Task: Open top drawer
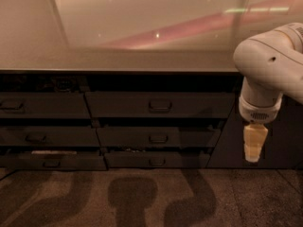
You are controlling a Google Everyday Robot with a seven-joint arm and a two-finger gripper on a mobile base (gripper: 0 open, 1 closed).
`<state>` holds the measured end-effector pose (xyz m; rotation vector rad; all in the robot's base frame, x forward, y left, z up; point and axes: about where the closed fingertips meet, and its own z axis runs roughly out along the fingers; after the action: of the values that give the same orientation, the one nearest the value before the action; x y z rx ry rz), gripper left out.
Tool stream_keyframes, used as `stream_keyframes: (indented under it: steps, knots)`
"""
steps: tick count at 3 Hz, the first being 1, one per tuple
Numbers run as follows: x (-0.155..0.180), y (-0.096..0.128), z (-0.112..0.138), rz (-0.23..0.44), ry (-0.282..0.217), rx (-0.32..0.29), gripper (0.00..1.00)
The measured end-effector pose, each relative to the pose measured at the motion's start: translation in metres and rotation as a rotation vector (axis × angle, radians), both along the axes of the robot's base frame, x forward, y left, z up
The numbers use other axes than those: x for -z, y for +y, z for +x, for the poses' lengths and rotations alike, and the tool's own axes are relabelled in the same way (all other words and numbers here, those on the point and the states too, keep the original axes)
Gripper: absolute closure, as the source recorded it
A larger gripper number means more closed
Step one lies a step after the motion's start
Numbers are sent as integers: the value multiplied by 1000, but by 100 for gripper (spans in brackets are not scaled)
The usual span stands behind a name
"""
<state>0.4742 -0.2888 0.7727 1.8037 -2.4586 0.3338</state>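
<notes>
Nearest the camera on the right, the robot's white arm (270, 65) bends down from the upper right edge, and its wrist ends in the tool (255, 144), a pale yellowish tapered piece pointing straight down. The tool hangs free with nothing in its hold. Whether it is open or closed cannot be told from this angle. In the picture it lies over a plain dark cabinet panel (284, 141), to the right of all the drawer fronts and touching none of them, with its tip about level with the lowest row of drawers.

Below, the brown speckled floor (57, 202) carries broad, soft dark shadows (132, 195) in front of the cabinet.

Behind that stands the dark grey drawer unit. The top drawer (199, 105) is the wide front in the upper row at centre, with its small rectangular loop handle (160, 106) in the middle. Its front lies in line with the narrower upper left drawer front (47, 107) beside it, and a dark gap runs above both under the table's edge. It is well apart from the tool, up and to its left. Beneath it are a middle drawer front (189, 137) and a bottom drawer front (132, 160). The lower left drawer front (71, 162) shows a pale strip (47, 152) along its top edge.

Farthest back, the glossy table (33, 46) top spans the whole width, reflecting a pink streak (189, 30) and a few small points of light.
</notes>
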Motion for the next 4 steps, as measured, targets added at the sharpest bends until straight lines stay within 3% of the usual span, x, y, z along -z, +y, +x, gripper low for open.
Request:
stream_keyframes:
  steps: [1, 2, 3, 4]
  knots:
    - [17, -10, 24, 32, 57, 25, 0]
    - [20, -12, 28, 36, 58, 29, 0]
    - [19, -11, 26, 96, 61, -37, 0]
    - [15, -6, 18, 272, 58, -131, 0]
